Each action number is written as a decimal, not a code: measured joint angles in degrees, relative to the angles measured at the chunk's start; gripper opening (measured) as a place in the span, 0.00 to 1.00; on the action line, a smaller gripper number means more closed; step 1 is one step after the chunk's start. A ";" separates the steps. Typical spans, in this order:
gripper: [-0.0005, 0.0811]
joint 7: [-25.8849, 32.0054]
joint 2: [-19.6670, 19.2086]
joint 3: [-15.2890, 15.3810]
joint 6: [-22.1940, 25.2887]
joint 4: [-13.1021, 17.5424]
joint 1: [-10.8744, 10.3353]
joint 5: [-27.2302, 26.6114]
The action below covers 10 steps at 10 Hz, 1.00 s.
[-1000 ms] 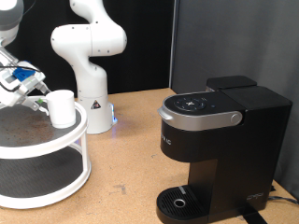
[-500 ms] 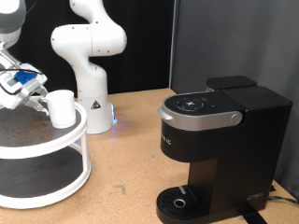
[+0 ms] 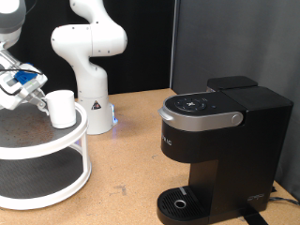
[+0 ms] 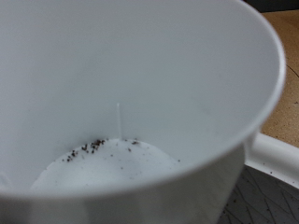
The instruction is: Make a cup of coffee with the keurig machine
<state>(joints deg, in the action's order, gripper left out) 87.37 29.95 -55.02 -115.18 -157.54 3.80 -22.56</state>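
Observation:
The small white cup (image 3: 63, 110) stands upright on the top shelf of a round white two-tier stand (image 3: 66, 141) at the exterior view's left. My gripper (image 3: 41, 101) comes in from the left edge, its fingertips right against the cup's left side. In the wrist view the cup (image 4: 121, 103) fills the frame; I look into it, dark specks lie on its bottom, and no fingers show. The black keurig machine (image 3: 220, 141) stands at the exterior view's right with its grey lid handle down and the round drip tray (image 3: 180, 202) bare.
A second white robot arm (image 3: 89, 56) stands behind the stand on a base with a blue light. A dark curtain hangs at the back. Brown tabletop (image 3: 131, 159) lies between the stand and the machine. The stand's white rim (image 4: 276, 154) shows beside the cup.
My gripper has stayed about where it was beside the cup. The cup and the machine have stayed in place.

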 joint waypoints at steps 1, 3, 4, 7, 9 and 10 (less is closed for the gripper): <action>0.09 -1.13 0.32 0.04 1.37 0.42 0.08 -0.20; 0.09 -4.84 2.17 0.50 6.45 2.49 0.78 -0.66; 0.09 -6.85 3.56 0.95 8.58 3.46 1.18 -1.12; 0.09 -9.54 6.55 2.00 10.78 4.45 1.81 -1.41; 0.09 -13.12 6.34 4.13 5.12 2.36 1.46 -4.54; 0.09 -14.84 6.27 6.22 -0.31 0.57 0.57 -7.86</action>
<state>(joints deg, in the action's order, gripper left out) 72.53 36.22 -48.80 -115.50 -156.97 4.37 -30.42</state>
